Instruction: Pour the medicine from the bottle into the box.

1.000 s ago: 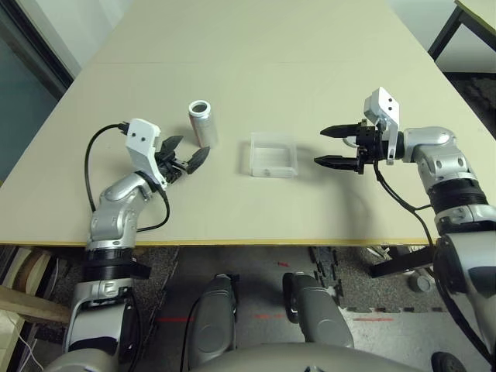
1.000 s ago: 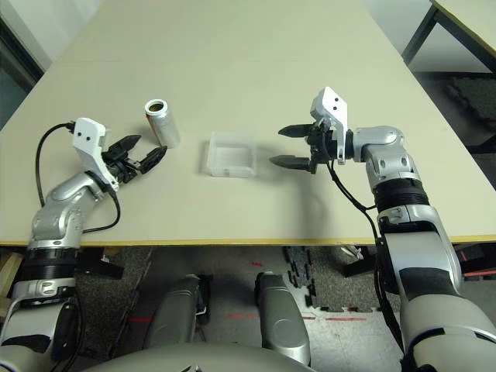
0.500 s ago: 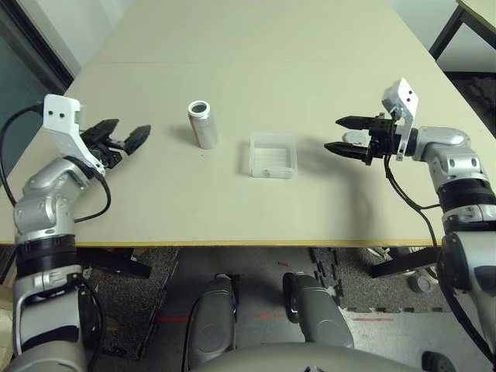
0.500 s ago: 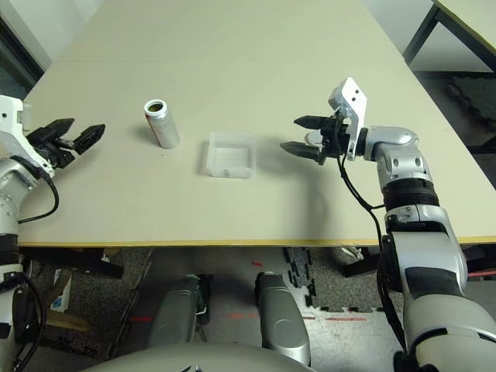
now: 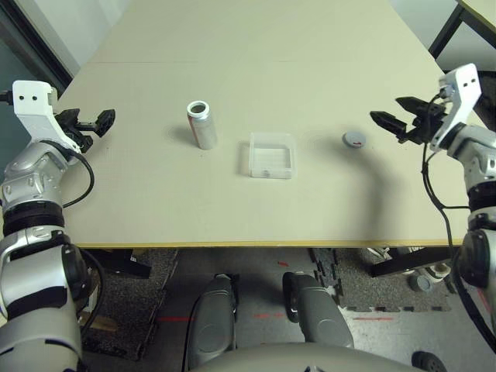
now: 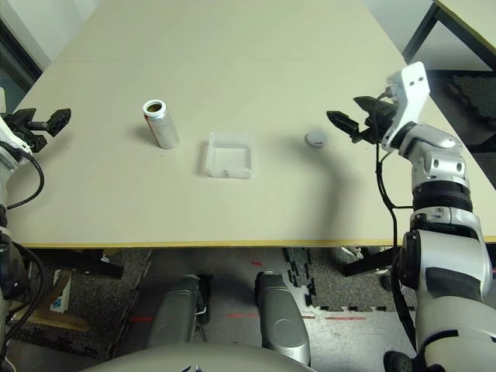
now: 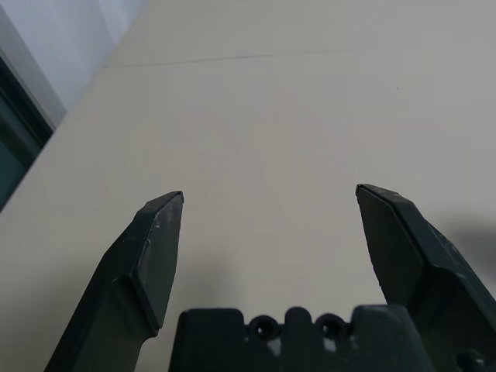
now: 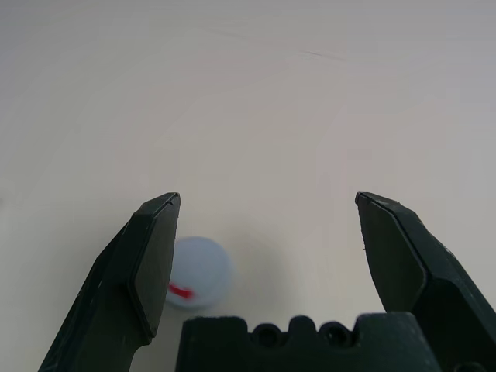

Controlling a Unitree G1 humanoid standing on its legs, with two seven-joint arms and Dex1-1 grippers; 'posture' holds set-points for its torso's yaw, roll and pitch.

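Bottle [image 5: 202, 124] stood upright and uncapped on table [image 5: 256, 46], box [image 5: 271, 154] just beside it, red-marked cap [image 5: 354, 139] uncovered, no writing readable, left gripper [image 5: 87, 125] and right gripper [image 5: 394, 118] both spread, drawn back outward

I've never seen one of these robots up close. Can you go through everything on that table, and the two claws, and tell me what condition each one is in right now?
bottle: upright, uncapped, mouth open, nothing holding it.
box: flat on the table, open on top, a tiny pale piece inside.
cap: off the bottle, lying flat to the box's right.
left gripper: open, empty, near the table's left edge.
right gripper: open, empty, just right of the cap.
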